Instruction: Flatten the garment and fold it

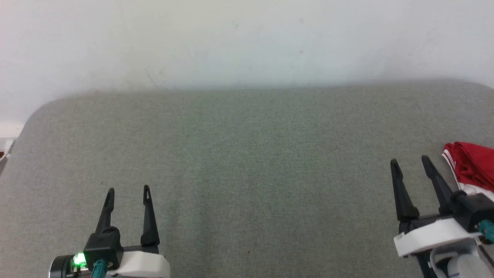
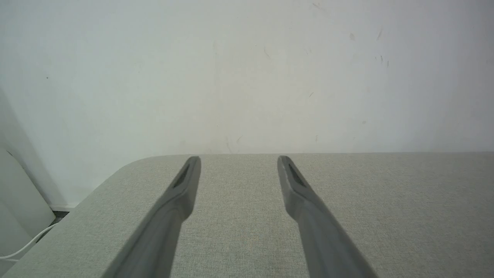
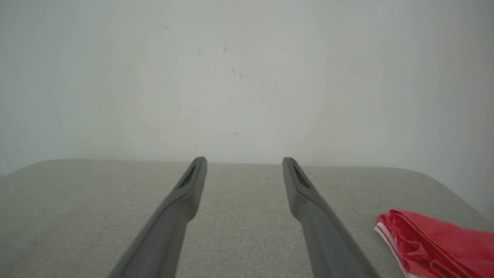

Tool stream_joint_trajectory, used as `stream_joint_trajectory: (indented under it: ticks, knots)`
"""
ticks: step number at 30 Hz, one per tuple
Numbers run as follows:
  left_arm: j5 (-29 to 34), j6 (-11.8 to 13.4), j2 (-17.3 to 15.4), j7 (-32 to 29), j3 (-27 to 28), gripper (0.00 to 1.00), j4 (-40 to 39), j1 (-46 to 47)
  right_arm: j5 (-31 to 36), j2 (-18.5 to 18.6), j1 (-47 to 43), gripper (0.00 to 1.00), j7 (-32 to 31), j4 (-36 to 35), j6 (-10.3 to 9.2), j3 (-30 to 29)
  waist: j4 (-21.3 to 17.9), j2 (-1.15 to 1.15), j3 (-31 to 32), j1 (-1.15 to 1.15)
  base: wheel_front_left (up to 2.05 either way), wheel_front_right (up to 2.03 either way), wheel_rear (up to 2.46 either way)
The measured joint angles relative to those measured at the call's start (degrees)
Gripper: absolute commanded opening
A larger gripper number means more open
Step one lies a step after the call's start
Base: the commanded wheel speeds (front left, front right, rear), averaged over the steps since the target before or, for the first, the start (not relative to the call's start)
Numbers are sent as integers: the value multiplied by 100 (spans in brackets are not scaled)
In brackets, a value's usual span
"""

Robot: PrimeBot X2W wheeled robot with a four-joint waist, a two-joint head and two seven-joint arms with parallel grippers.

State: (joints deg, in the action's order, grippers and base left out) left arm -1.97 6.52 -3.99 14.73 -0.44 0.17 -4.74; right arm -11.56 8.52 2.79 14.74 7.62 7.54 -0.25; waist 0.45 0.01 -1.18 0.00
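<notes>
Soft red garment (image 1: 472, 166), bunched in rolled folds, white striped trim along edge. Lies just right of right gripper (image 1: 410, 160), apart from fingers. Rounded end faces gripper; folds run off rightward, far end cut off, long axis unclear. Underneath: grey-green woven table (image 1: 247, 154), rounded corners. Right gripper spread, empty. Left gripper (image 1: 129, 190) spread, empty.

Both arms raised, jaws wide, nothing held.
L gripper (image 1: 129, 189) at lower left, fingers (image 1: 148, 216) straight fwd, green LED (image 1: 79, 260) lit on wrist; R gripper (image 1: 410, 159) at lower right, further fwd, fingers leaning slightly left, white wrist housing (image 1: 428, 235) behind.
</notes>
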Motion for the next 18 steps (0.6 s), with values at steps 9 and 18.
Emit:
stream_joint_trajectory:
  ticks: [9, 18]
  knots:
    - [-3, -48, 5, -9, 9, 0, 49, -107, 59, -30, -161, 0, -9, -8, 0, 22, 24, 0, 102, 1, 0, 0, 0]
    - [-3, -52, 7, -108, 8, 0, 48, -105, 102, -41, -162, 0, -110, -31, 0, 25, 19, 0, 103, 1, 0, 0, 0]
